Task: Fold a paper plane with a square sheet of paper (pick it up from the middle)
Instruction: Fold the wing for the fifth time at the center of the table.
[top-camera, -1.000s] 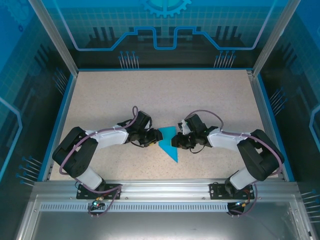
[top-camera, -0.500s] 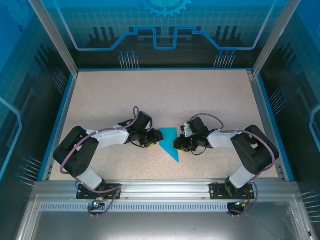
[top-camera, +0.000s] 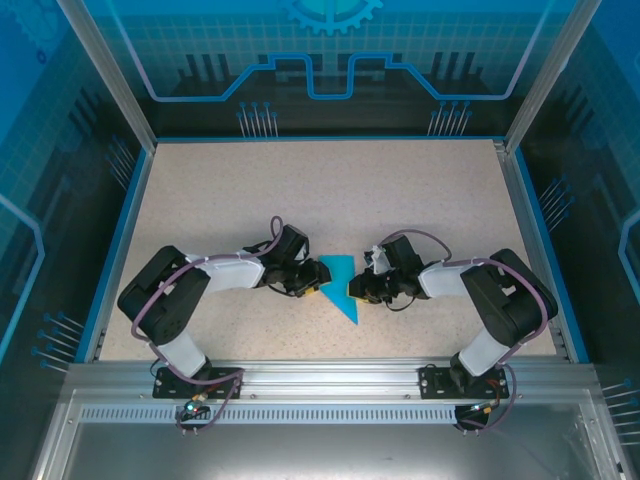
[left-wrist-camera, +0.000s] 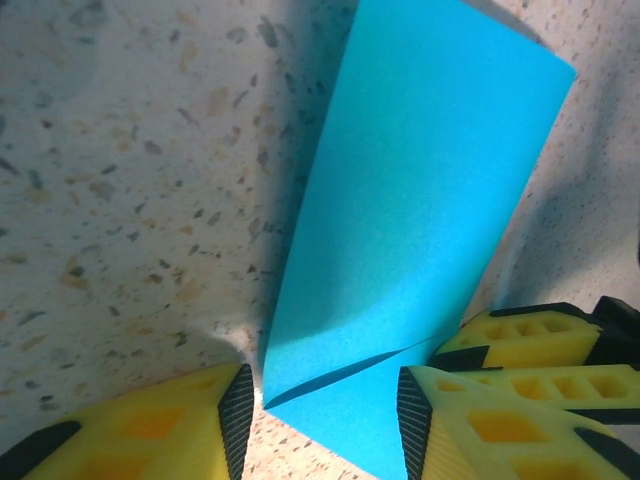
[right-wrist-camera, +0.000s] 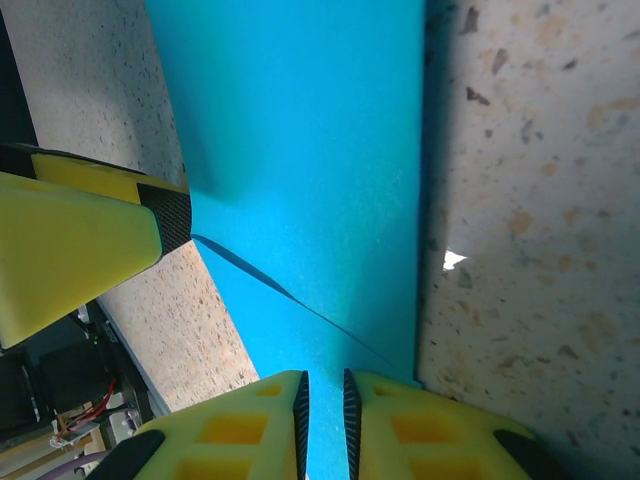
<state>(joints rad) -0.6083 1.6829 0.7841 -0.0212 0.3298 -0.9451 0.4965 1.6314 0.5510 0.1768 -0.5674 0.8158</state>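
**Q:** What is on the left of the overhead view?

**A:** The left arm reaches in low across the speckled table towards its middle. The left gripper sits at the left edge of the teal paper.

**Q:** How are its jaws set?

**A:** About half spread. In the left wrist view its two yellow fingers stand apart, and the near end of the paper lies on the table between them. The right pad is just at the paper's edge. The left pad sits just beside it with a sliver of table showing.

**Q:** And the paper itself?

**A:** It rests near the middle of the table, between the two grippers. It is folded rather than a flat square. It is broader at the far end and narrows to a point at the near right. A crease line crosses it close to the fingers.

**Q:** What is on the right?

**A:** The right arm comes in from the right side. The right gripper meets the paper's right edge. In the right wrist view its fingers are pinched almost together, with a thin strip of teal paper showing through the gap between the pads.
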